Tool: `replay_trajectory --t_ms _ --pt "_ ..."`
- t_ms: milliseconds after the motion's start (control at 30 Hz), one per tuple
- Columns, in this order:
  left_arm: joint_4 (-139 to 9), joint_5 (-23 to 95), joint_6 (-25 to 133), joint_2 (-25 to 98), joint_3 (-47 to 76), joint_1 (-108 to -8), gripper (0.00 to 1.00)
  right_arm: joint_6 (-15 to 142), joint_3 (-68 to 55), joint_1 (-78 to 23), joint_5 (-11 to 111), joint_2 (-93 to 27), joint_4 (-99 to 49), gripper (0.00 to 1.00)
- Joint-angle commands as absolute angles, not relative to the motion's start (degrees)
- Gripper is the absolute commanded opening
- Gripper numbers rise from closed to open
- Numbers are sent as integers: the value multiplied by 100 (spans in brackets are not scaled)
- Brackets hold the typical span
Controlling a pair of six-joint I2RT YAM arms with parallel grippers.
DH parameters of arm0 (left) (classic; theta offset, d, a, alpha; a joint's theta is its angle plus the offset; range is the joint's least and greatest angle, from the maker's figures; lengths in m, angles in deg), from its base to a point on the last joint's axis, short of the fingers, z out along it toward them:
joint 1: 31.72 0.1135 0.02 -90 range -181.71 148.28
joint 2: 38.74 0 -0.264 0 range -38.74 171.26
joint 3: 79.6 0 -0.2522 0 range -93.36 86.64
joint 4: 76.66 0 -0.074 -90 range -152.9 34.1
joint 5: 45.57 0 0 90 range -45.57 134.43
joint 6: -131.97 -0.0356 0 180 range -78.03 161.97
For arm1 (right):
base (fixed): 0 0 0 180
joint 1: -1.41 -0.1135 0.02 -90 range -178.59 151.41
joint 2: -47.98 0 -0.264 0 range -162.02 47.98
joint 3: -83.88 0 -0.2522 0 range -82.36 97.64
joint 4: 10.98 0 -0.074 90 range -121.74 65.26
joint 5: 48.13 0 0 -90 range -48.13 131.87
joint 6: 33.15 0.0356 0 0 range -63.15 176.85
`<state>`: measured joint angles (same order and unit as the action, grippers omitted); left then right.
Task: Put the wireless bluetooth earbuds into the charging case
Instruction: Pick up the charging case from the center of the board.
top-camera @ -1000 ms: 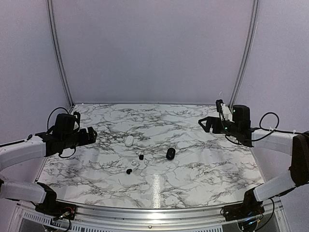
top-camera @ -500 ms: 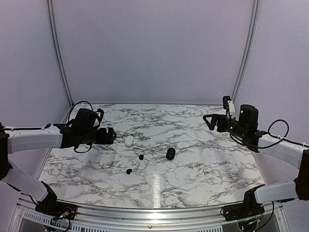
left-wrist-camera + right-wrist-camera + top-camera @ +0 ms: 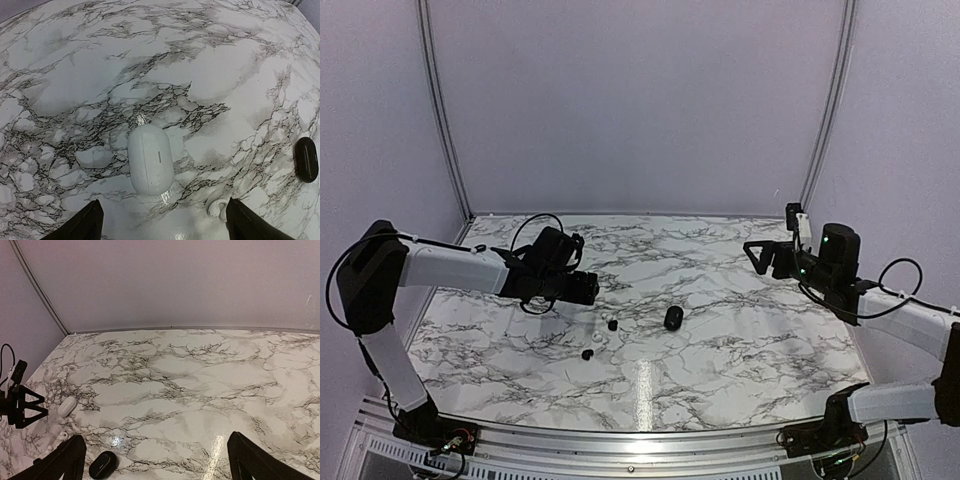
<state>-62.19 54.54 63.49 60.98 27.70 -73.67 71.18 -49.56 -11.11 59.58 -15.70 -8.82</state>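
Two black earbuds (image 3: 612, 324) lie loose on the marble surface (image 3: 750, 345), left of the charging case (image 3: 673, 318) — not touching it. Left fingers (image 3: 586, 289) spread wide, empty, over a white case (image 3: 150, 159) farther left; right fingers (image 3: 755, 257) wide apart, empty, well right of the charging case.

Black charging case (image 3: 673, 318), white oval pod (image 3: 150, 159), marbled table (image 3: 750, 340)

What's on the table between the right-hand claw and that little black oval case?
Nothing. In the top view, only bare marble tabletop lies between the right gripper and the charging case.
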Motion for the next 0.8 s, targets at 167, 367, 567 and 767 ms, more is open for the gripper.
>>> replay_trajectory --t_ms 167,367,567,767 --pt "-5842 5979 6506 6768 2132 -7399 83 7045 -4889 -1110 6144 -1629 -767 98" --pt "-5590 6124 6548 7228 1742 -7396 77 6983 -4912 -1107 5982 -1554 -815 98" --pt "-5408 6238 6521 7524 1476 -7399 69 6875 -4984 -1107 6005 -1420 -771 99" --pt "-5280 6304 6445 7727 1369 -7399 57 6825 -5259 -1101 6122 -1232 -394 99"
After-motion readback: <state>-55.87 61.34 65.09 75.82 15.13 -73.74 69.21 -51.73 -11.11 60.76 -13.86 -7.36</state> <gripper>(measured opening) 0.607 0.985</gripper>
